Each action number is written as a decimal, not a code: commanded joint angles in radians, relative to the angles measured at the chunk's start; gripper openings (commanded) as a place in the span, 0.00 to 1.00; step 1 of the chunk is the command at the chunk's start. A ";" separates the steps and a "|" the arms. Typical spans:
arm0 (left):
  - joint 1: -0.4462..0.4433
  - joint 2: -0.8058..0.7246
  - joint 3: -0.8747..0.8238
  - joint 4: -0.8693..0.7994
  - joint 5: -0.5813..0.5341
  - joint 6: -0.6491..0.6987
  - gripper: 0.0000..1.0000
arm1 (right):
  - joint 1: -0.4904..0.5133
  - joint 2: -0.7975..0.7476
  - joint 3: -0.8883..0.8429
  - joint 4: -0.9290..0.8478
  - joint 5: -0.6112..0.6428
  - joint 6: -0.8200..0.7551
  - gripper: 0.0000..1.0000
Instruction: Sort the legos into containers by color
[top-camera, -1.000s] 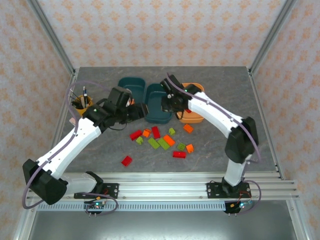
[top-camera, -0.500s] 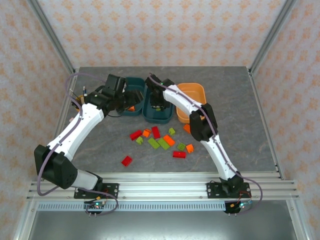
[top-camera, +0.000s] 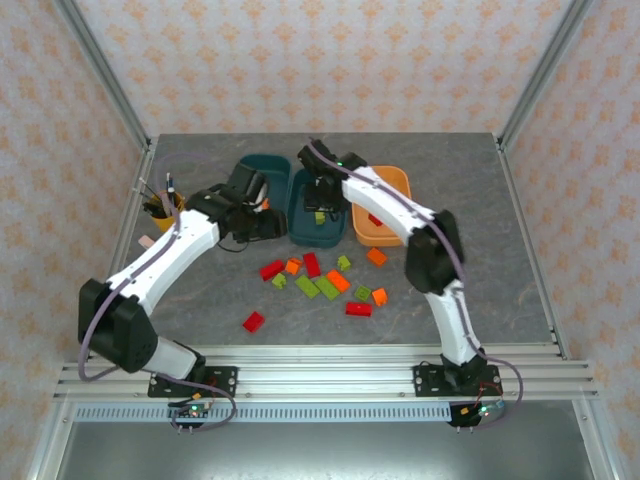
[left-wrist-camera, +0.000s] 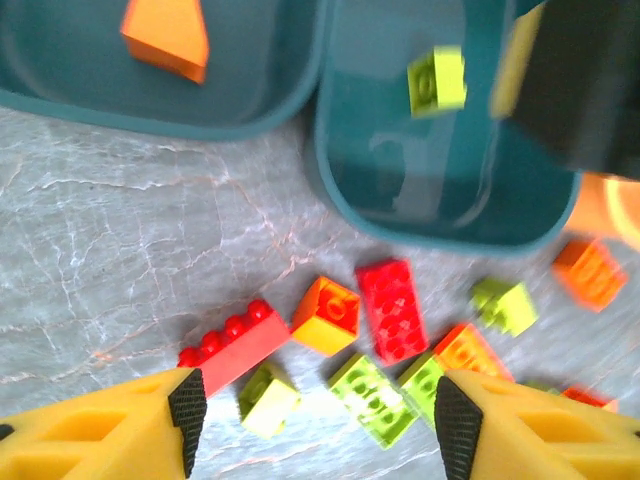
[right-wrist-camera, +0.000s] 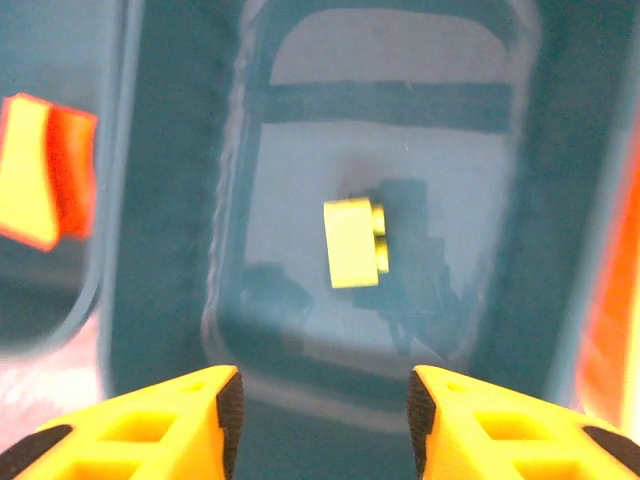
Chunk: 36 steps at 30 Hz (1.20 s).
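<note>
Three tubs sit in a row across the upper middle: left tub, middle tub, right tub. A brick lies in the middle tub, a wedge in the left tub, perhaps another piece in the right tub. The loose bricks cluster below the row, a lone brick lower left of them, and a cup stands left of the tubs

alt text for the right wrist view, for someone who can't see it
A lime green brick is inside a dark teal tub, seen from above. The right gripper hangs open over the tub's near edge, holding nothing.
</note>
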 joint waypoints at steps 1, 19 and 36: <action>-0.085 0.079 0.039 -0.067 -0.073 0.251 0.63 | 0.004 -0.298 -0.322 0.256 -0.032 0.022 0.48; -0.142 0.327 0.019 0.044 -0.054 0.360 0.52 | 0.005 -0.981 -1.069 0.383 -0.083 0.160 0.55; -0.157 0.390 -0.016 0.076 -0.053 0.351 0.49 | 0.006 -0.981 -1.048 0.406 -0.079 0.184 0.68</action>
